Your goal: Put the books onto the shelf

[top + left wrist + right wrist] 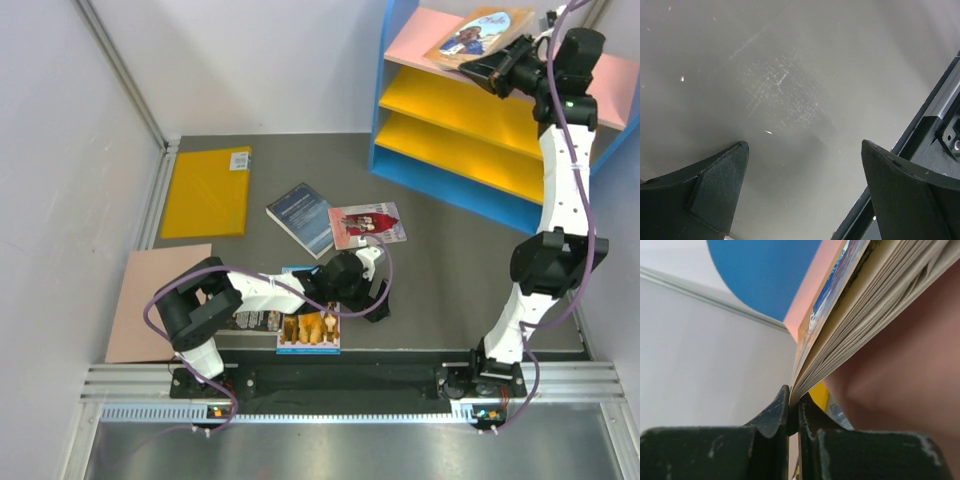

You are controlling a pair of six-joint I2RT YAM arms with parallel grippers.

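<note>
Two pincers differ: right gripper (478, 68) clamped on the tan paperback with blue figure (480, 32), over the pink top board (412, 45) of the blue-sided shelf (386, 85), upper right; left gripper (805, 145) spread wide, lower centre, beside the blue dog-cover paperback (310, 330).

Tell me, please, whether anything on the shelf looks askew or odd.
Yes: the tan book lies crooked on the pink top board, not square to its edges. The right claw pinches it by its edge, and its pages fan apart there. Nothing looks damaged.
</note>
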